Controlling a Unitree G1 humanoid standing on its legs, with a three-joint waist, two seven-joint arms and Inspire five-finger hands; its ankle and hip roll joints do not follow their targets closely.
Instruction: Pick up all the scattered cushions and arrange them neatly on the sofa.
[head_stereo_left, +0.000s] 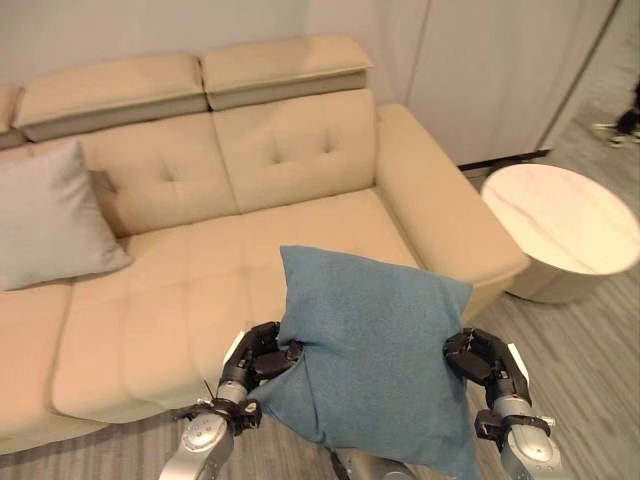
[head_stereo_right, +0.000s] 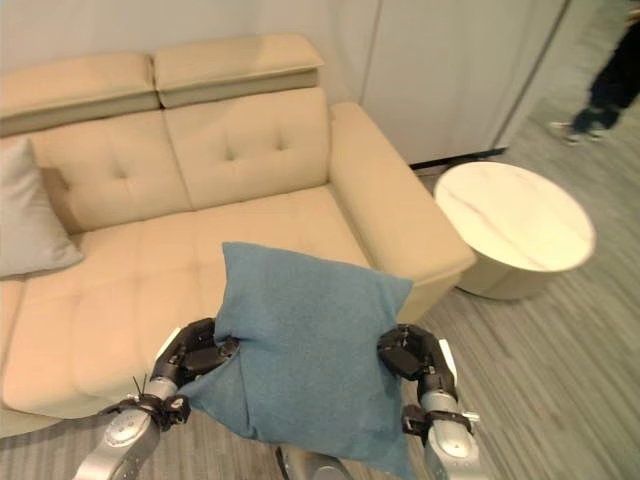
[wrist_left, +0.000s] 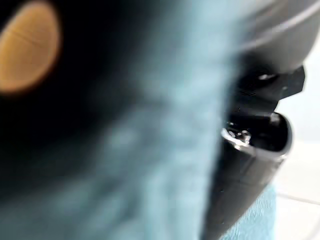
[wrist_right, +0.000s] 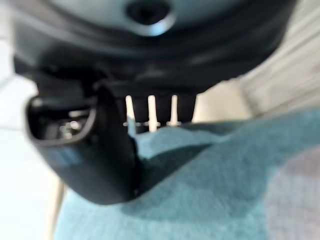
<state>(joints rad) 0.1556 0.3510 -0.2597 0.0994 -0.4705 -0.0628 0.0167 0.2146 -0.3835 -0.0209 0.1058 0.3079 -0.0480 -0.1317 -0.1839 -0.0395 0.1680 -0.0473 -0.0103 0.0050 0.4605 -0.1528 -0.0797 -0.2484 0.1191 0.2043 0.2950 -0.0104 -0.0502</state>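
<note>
I hold the blue cushion (head_stereo_left: 375, 350) up in front of me between both hands, off the floor and just before the front edge of the beige sofa (head_stereo_left: 230, 250). My left hand (head_stereo_left: 262, 358) has its dark fingers curled into the cushion's left edge, where the fabric bunches around them; my right hand (head_stereo_left: 484, 361) is clamped on the right edge, fingers bent over the cloth. The cushion hangs tilted, one corner up near the seat, its lower corner reaching down to the bottom edge of the head view and covering whatever lies beneath it. In my left wrist view the blue cloth sits so close that it is only a soft blur beside the dark thumb (wrist_left: 250, 165), and an orange-brown blot in the corner I cannot make out. My right wrist view shows the teal fabric (wrist_right: 210, 195) pressed under the hand's dark bulk, with the fingers partly sunk behind a fold. A grey cushion (head_stereo_left: 50, 215) leans against the sofa's backrest at the far left, cut off by the picture's edge. To the right of the sofa's armrest stands a round white table (head_stereo_left: 560, 225) on the grey striped floor (head_stereo_left: 590, 350). At the far right a person's legs (head_stereo_right: 612, 75) show, cut off above.
</note>
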